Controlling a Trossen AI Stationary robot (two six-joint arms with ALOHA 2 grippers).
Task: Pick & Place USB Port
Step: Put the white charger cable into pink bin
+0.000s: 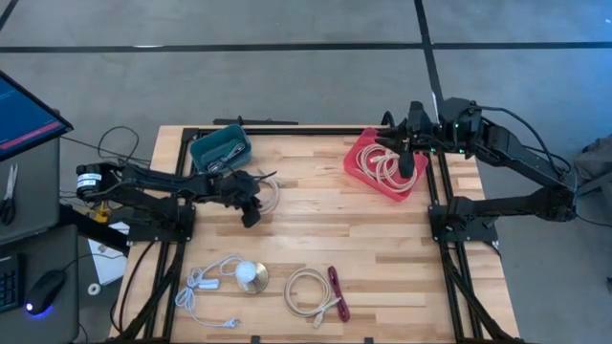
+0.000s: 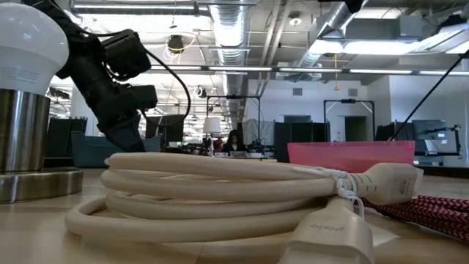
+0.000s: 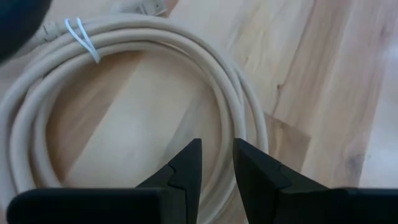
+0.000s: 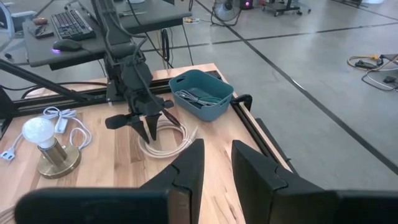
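Observation:
A cream USB cable coil (image 1: 269, 191), bound with a white tie (image 3: 84, 38), lies flat on the wooden table just in front of the teal bin (image 1: 220, 148). My left gripper (image 3: 217, 163) points steeply down over the coil's near side (image 3: 239, 106). It is open by a narrow gap with nothing between its fingers, and I cannot tell whether the tips touch the cable. My right gripper (image 4: 217, 163) hangs high above the red bin (image 1: 382, 164) at the far right, narrowly open and empty. From there it looks across at the left gripper (image 4: 146, 127).
The red bin holds coiled cream cables (image 1: 387, 167), and the teal bin holds bundled pale and green cables. Near the front edge stand a lamp with a white bulb (image 1: 251, 277) and its white cord (image 1: 206, 285). Another cream coil (image 1: 308, 291) and a red braided cable (image 1: 338, 292) lie beside them.

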